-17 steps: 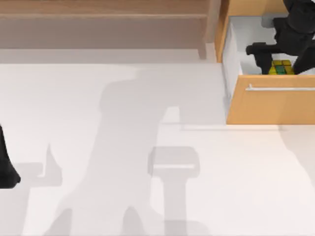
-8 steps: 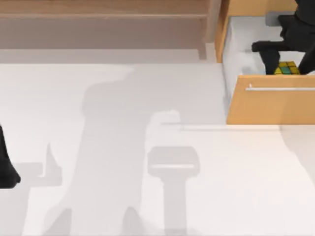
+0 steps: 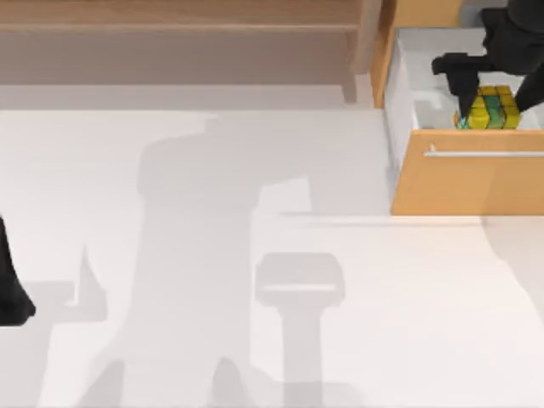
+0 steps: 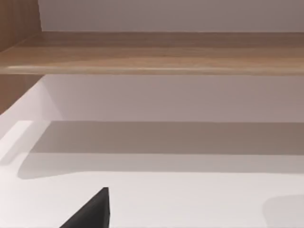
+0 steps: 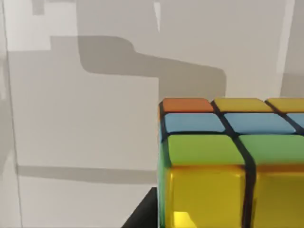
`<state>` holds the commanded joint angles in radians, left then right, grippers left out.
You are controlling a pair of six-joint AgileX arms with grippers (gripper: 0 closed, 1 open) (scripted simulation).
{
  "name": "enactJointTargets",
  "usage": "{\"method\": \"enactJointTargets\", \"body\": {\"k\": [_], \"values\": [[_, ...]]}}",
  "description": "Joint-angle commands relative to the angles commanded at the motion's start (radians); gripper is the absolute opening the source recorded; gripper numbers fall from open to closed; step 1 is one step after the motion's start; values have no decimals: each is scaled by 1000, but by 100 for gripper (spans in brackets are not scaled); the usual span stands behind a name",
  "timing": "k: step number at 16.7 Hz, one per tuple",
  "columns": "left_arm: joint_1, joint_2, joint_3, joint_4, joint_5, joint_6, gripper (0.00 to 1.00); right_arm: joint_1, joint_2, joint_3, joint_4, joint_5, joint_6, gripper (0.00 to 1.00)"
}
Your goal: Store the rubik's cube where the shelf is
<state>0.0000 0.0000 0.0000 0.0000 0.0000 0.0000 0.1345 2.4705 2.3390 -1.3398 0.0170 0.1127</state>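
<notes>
Our left arm (image 3: 10, 280) sits parked at the left edge of the white surface (image 3: 255, 323); in its wrist view a dark fingertip (image 4: 92, 211) juts over that surface, and we cannot tell whether those fingers are spread or closed. Ahead of it, along the far edge, runs the long, low, light brown wooden shelf (image 3: 178, 42) with its horizontal board and shadowed recess.

Further right stands the orange-wood drawer cabinet (image 3: 467, 183) with a thin silver handle (image 3: 484, 154), its white-lined drawer pulled open. Our right gripper (image 3: 489, 95) reaches into that drawer, its fingers pinching the small rubik's cube with yellow and green squares and dark lines (image 3: 490, 109). The cube sits between the fingers, just behind the drawer front, well apart from the shelf. In the right wrist view the cube (image 5: 228, 166) also shows orange and blue squares, with the drawer's white floor beyond it.
</notes>
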Motion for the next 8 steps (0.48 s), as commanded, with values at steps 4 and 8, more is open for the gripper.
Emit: {"method": "enactJointTargets", "body": {"k": [4, 8], "values": [[0, 0, 0, 0, 0, 0, 100, -2, -13, -15, -1, 2, -1, 0], [0, 0, 0, 0, 0, 0, 100, 23, -100, -97, 29, 70, -25, 0]]}}
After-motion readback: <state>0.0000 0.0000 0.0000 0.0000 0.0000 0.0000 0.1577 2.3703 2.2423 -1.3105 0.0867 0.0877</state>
